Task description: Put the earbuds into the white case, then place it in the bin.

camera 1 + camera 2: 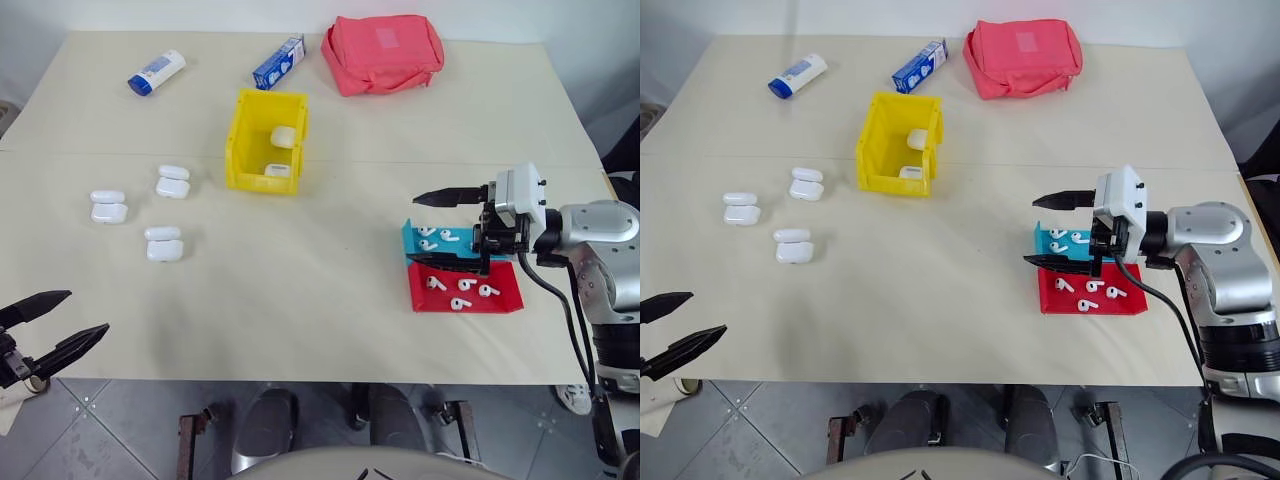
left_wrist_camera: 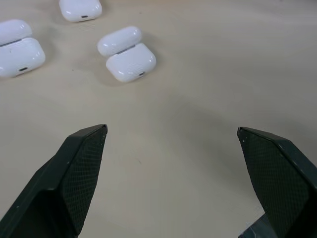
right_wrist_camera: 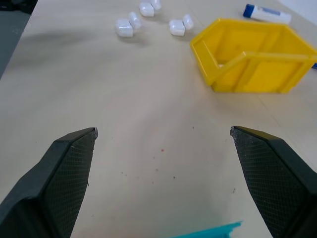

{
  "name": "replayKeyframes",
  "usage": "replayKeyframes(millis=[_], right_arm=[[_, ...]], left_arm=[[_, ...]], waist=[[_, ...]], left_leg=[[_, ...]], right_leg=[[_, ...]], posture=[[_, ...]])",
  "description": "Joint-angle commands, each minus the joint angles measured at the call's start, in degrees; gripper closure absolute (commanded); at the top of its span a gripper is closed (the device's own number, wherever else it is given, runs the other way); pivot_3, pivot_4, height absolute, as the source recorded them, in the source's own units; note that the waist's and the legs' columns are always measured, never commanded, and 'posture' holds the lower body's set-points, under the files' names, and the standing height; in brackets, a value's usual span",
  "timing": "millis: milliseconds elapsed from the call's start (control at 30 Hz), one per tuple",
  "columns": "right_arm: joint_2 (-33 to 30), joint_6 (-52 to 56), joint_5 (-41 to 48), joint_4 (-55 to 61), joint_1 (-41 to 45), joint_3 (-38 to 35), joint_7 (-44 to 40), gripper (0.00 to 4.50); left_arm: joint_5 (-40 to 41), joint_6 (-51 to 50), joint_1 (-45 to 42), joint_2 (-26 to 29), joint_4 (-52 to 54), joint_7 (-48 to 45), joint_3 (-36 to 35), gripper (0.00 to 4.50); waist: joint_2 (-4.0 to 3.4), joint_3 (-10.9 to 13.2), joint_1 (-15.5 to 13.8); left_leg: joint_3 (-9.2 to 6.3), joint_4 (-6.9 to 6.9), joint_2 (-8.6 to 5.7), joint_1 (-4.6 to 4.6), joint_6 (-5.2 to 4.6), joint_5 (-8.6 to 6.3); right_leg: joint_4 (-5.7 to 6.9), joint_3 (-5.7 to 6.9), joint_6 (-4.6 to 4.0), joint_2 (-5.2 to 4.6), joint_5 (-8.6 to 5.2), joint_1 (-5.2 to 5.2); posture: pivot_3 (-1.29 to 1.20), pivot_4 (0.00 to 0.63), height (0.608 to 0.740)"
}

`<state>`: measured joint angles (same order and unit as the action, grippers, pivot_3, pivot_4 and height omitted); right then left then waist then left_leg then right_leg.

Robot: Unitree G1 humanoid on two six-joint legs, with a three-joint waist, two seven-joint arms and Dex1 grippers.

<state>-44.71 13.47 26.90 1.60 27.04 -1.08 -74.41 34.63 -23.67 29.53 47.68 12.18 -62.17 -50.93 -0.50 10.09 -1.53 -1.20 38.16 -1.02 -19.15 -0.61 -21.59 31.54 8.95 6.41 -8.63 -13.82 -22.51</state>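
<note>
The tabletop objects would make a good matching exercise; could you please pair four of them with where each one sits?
Things:
1. earbuds
2. pink pouch
3. open white cases
4. yellow bin

Places:
A. far edge of the table, right of the blue box
B. on the teal and red trays
C. table's left half, near the left gripper's side
D. middle of the table, holding two cases

Pairs: 1-B, 2-A, 3-C, 4-D

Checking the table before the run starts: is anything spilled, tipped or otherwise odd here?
Nothing spilled or damaged. Three glossy white earbud cases lie open on the beige table, earbuds sit in the teal and red trays, and two white cases already rest in the yellow plastic bin.
</note>
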Motion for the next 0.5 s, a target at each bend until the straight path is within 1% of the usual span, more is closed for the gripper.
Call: replayKeyframes(millis=[33, 100, 167, 200, 267, 300, 333, 367, 400, 433, 500], right_arm=[[1.0, -1.3, 0.1, -0.6, 2.4, 0.4, -1.4, 0.00], [1.3, -1.4, 0.3, -0.6, 2.9, 0.5, -1.9, 0.00], [1.6, -1.4, 0.5, -0.4, 3.3, 0.8, -2.7, 0.00], [1.9, -1.4, 0.8, -0.3, 3.7, 0.9, -3.1, 0.00], [2.3, -1.4, 1.0, -0.2, 4.0, 0.9, -3.5, 0.00], [2.5, -1.2, 0.9, -0.4, 4.3, 1.0, -3.6, 0.00], [2.7, -1.0, 0.7, -0.2, 4.2, 1.2, -3.4, 0.00], [3.0, -1.1, 0.5, -0.5, 4.3, 1.5, -3.6, 0.00], [3.3, -1.1, 0.4, -0.7, 4.4, 1.8, -3.7, 0.00], [3.5, -1.5, 0.3, -1.3, 4.6, 2.0, -4.0, 0.00], [3.7, -1.8, 0.2, -1.2, 4.6, 2.3, -4.2, 0.00]], left_arm=[[0.5, -5.4, -0.8, 0.9, 8.1, 6.6, -1.8, 0.02], [0.7, -9.9, -1.4, 1.5, 11.5, 10.4, -1.3, 0.02], [1.4, -20.5, -3.8, 3.6, 16.2, 18.0, 0.4, 0.02], [2.9, -28.9, -6.6, 5.4, 19.0, 22.9, 2.1, 0.02], [4.8, -38.9, -10.4, 7.3, 21.9, 28.1, 3.7, 0.02], [5.3, -42.4, -14.5, 6.9, 23.1, 31.8, 5.4, 0.02], [5.0, -49.9, -19.5, 7.0, 23.9, 35.5, 7.6, 0.02], [5.3, -58.7, -26.2, 9.0, 22.8, 37.9, 12.3, 0.02], [4.7, -64.7, -33.2, 9.5, 21.6, 41.0, 16.6, 0.02], [4.5, -67.9, -37.7, 9.8, 20.3, 43.1, 19.4, 0.02], [7.2, -68.8, -42.2, 11.6, 16.7, 45.9, 23.2, 0.02]], waist=[[-0.01, 0.0, 0.0], [-0.02, 0.0, 0.0], [-0.01, 0.0, 0.0], [0.00, 0.0, 0.1], [0.00, 0.0, 0.1], [-0.01, 0.0, 0.2], [0.00, 0.0, 0.2], [0.02, 0.0, 0.0], [0.16, 0.0, 0.0], [0.28, -0.1, -0.1], [0.35, -0.1, 0.2]], left_leg=[[0.01, 0.00, 0.03, 0.00, 0.00, -0.01], [0.01, -0.01, 0.04, -0.03, -0.01, 0.01], [0.02, -0.02, 0.09, -0.02, -0.15, 0.08], [0.03, -0.02, 0.09, -0.02, -0.16, 0.09], [0.03, -0.01, 0.05, 0.02, -0.20, 0.11], [0.06, 0.01, 0.04, 0.01, -0.19, 0.12], [0.09, 0.01, 0.04, 0.04, -0.18, 0.11], [0.12, 0.01, -0.02, 0.08, -0.17, 0.11], [0.11, 0.02, -0.07, 0.11, -0.14, 0.13], [0.08, 0.03, -0.09, 0.08, -0.05, 0.19], [0.10, 0.00, -0.12, 0.09, -0.10, 0.30]], right_leg=[[0.01, -0.04, -0.01, 0.01, 0.00, -0.01], [0.02, -0.16, -0.02, 0.04, 0.00, -0.04], [0.18, -0.23, -0.03, 0.08, 0.01, -0.02], [0.21, -0.23, -0.03, 0.12, 0.01, 0.00], [0.26, -0.28, -0.02, 0.17, 0.02, 0.03], [0.26, -0.34, 0.01, 0.19, 0.06, 0.03], [0.26, -0.40, 0.01, 0.18, 0.09, 0.05], [0.30, -0.47, 0.01, 0.18, 0.10, 0.03], [0.33, -0.48, 0.03, 0.19, 0.11, 0.09], [0.36, -0.46, 0.05, 0.21, 0.16, 0.01], [0.44, -0.50, 0.06, 0.23, 0.18, -0.01]], posture=[[0.00, 0.150, 0.740], [0.00, 0.150, 0.740], [0.00, 0.150, 0.740], [0.00, 0.150, 0.740], [0.00, 0.150, 0.740], [0.00, 0.150, 0.740], [0.00, 0.150, 0.740], [0.00, 0.150, 0.740], [0.00, 0.150, 0.740], [0.00, 0.150, 0.740], [0.00, 0.150, 0.740]])
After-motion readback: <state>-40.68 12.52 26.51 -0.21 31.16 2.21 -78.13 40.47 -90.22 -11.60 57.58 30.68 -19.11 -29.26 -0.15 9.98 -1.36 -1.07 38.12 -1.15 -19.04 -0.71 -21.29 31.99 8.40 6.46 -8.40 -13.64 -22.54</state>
